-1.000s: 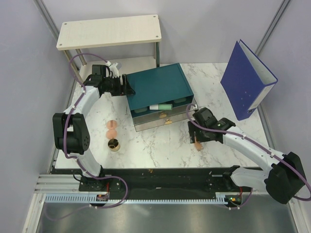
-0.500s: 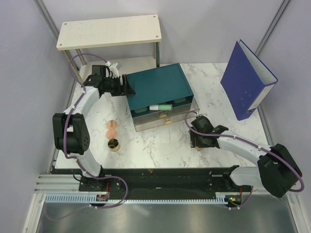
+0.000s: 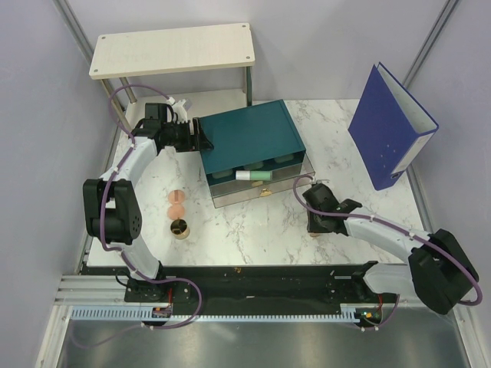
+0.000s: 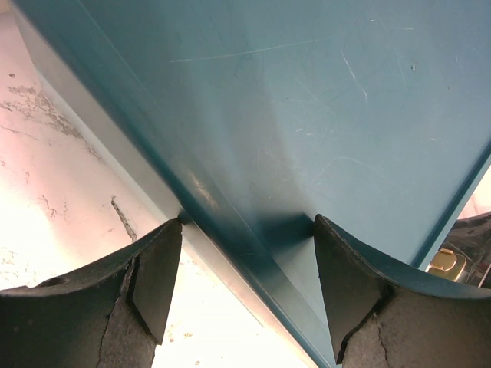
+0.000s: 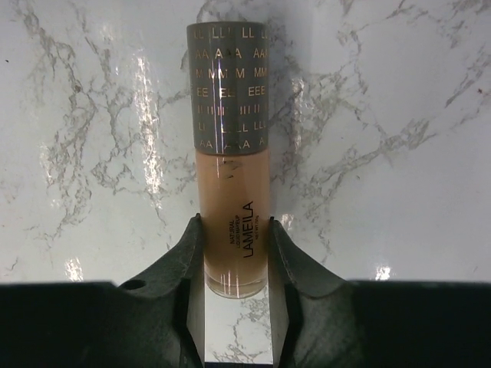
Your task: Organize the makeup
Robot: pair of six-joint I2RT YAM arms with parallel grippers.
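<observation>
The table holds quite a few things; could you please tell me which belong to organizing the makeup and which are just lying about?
For the job: tan stick with dark cap; mint-green tube; two peach-pink discs; gold-rimmed dark pot.
Not makeup: teal drawer box, with the tube in its open drawer; blue ring binder; wooden shelf.

White links w/ black joints on left arm [image 3: 132, 165] & right arm [image 3: 387, 232]; purple cable [image 3: 115, 98] along each; left gripper [image 4: 247, 221] fingers [image 4: 153, 276] black, curved.
</observation>
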